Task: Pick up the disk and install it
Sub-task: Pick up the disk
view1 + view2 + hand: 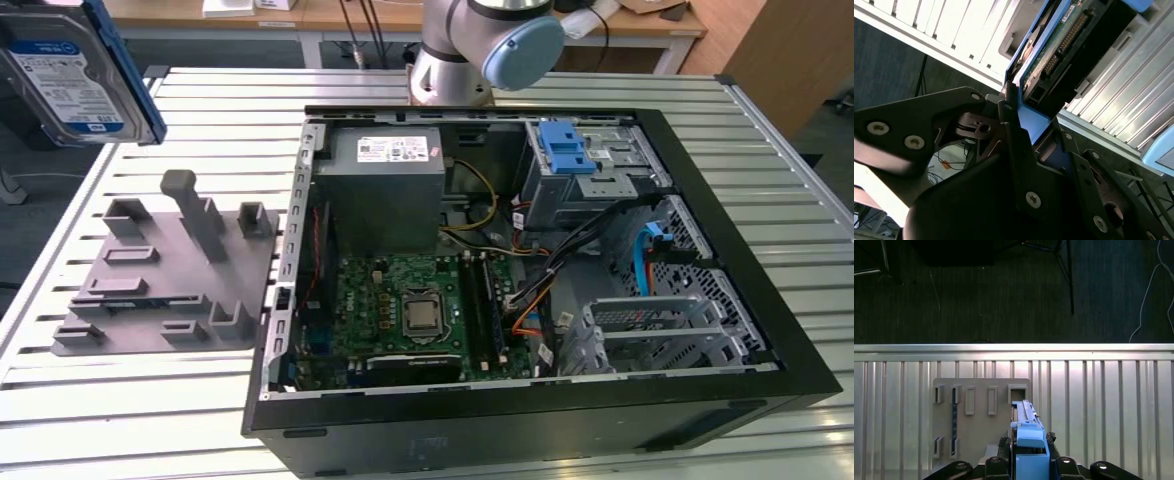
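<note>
disk: flat rectangular silver-grey hard disk with a blue plastic bracket along its edge. it stands on edge and a little tilted.
disk label: blue and white, facing the exterior view. it carries rows of dark print and a barcode block, and i cannot make out the wording.
disk underside: in the second wrist view the disk shows a green circuit board and a row of connector pins.
gripper: black two-finger gripper clamped on the blue bracket, one finger against each side. the first wrist view shows the same grip on the disk, seen edge-on.
disk location: lifted clear of the slatted aluminium table, at the exterior view's upper left. in the first wrist view it hangs over the grey moulded fixture plate.
open black computer case: lying on the table, well apart from the disk.
grey power-supply box: inside the case, with a white sticker whose print is unreadable.
</note>
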